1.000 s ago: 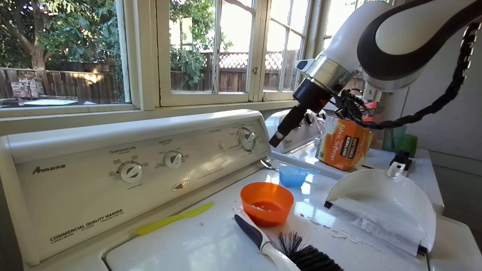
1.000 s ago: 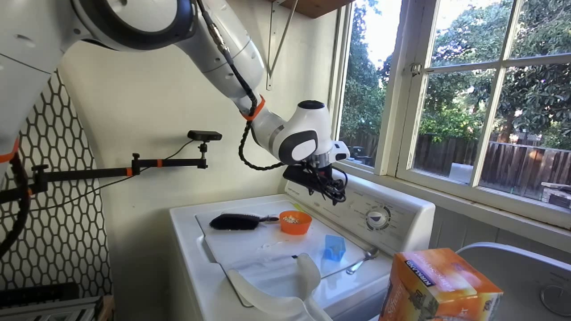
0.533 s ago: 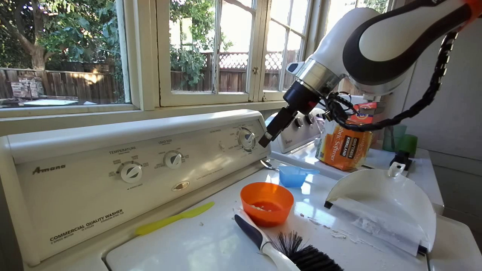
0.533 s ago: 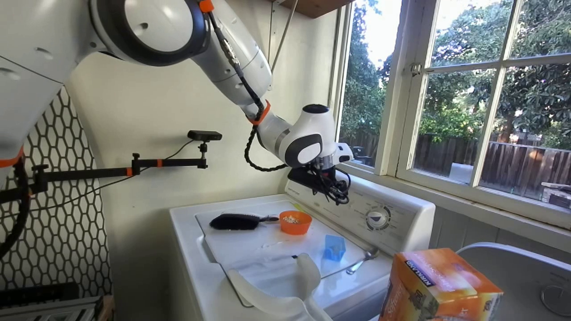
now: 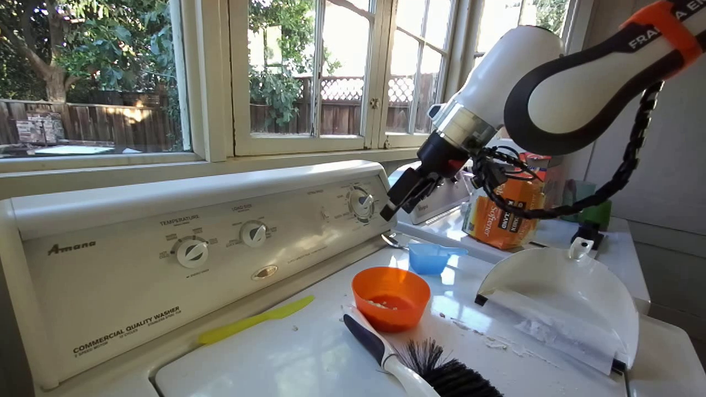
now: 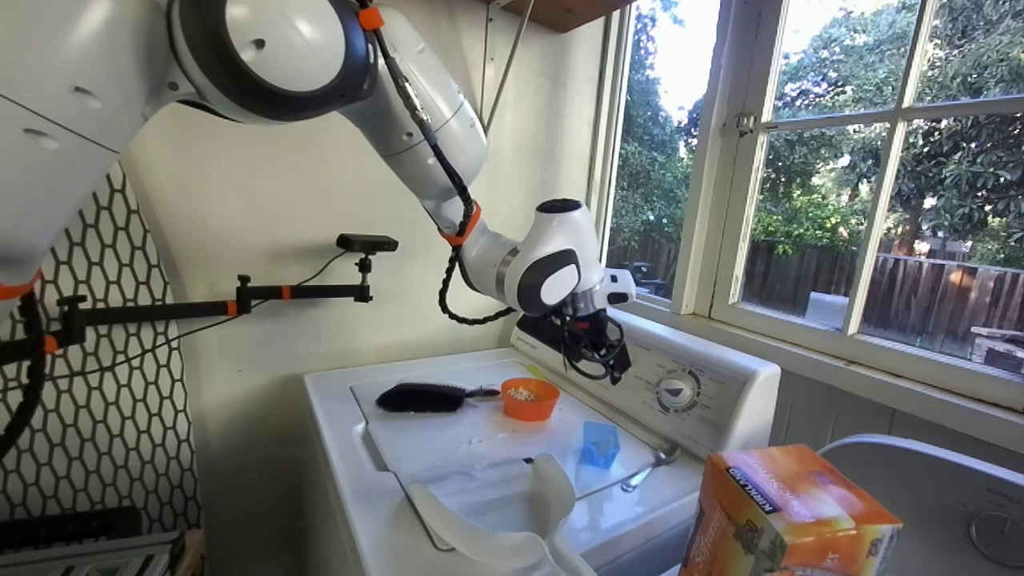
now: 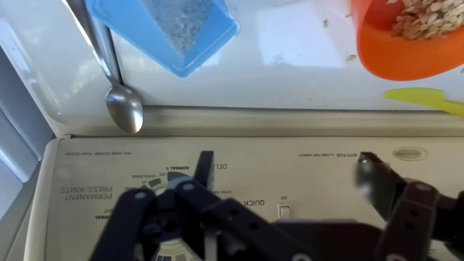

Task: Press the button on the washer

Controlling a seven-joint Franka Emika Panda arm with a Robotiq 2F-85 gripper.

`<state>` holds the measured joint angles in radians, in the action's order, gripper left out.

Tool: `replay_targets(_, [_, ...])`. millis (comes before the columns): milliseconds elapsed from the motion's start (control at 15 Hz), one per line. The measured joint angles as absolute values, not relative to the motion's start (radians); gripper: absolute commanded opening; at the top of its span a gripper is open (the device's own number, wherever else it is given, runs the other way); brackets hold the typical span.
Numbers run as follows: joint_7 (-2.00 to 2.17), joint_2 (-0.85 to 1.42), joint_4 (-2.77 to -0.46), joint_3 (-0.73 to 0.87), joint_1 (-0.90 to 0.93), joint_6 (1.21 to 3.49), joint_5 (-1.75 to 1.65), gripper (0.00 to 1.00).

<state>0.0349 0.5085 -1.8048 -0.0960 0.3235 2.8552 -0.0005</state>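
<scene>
Turning since earlier: pincer [image 7: 290,172] | jaws spread wide, empty | wrist view frames washer switch [image 7: 285,212] between them

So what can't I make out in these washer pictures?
Wrist view: many dial markings, behind the gripper.
Wrist view: part of the orange bowl, past the edges.
In an exterior view: brush, cut off by bottom edge.
In an exterior view: softener box, cut off likewise.
</scene>
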Motion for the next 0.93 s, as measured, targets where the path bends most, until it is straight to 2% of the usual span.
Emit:
replay_targets(400, [0.202,0.556,-1.734,-0.013,0.426,2.874,-0.066,1.00])
replay_targets(933, [0.255,0.676,-1.589,0.038,0.472,2.874,-0.072,1.00])
